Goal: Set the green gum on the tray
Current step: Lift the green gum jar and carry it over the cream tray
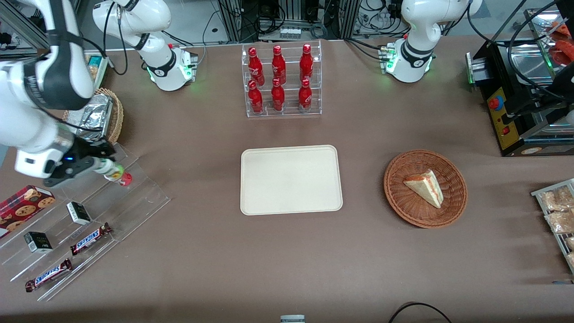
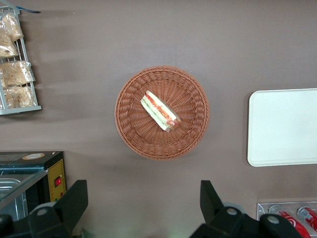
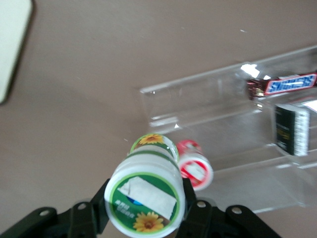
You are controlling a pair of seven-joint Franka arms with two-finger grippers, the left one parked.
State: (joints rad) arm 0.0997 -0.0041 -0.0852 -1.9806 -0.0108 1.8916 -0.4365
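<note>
The green gum (image 3: 145, 199) is a small white bottle with a green rim and a yellow flower on its label. It sits between the jaws of the gripper (image 3: 143, 210), above the clear plastic shelf (image 1: 112, 197) at the working arm's end of the table (image 1: 287, 260). In the right wrist view the two dark fingers (image 3: 193, 208) press on both sides of its round body, so the jaws are closed just to the width of the bottle and hold nothing else. It seems lifted a little, because only the red gum shows under it on the shelf.

I think the grip is taken at the sides because the bottle is round and smooth, and this way it comes out of the row without pushing the red gum.

The tray (image 1: 291, 180) lies flat in the middle of the table, well apart from the shelf, and nothing is on it. The gum is therefore not yet placed. The next move, in my judgement, is to carry it sideways to the tray and lower it there. The brown basket (image 1: 425, 188) with a sandwich lies toward the parked arm's end.
</note>
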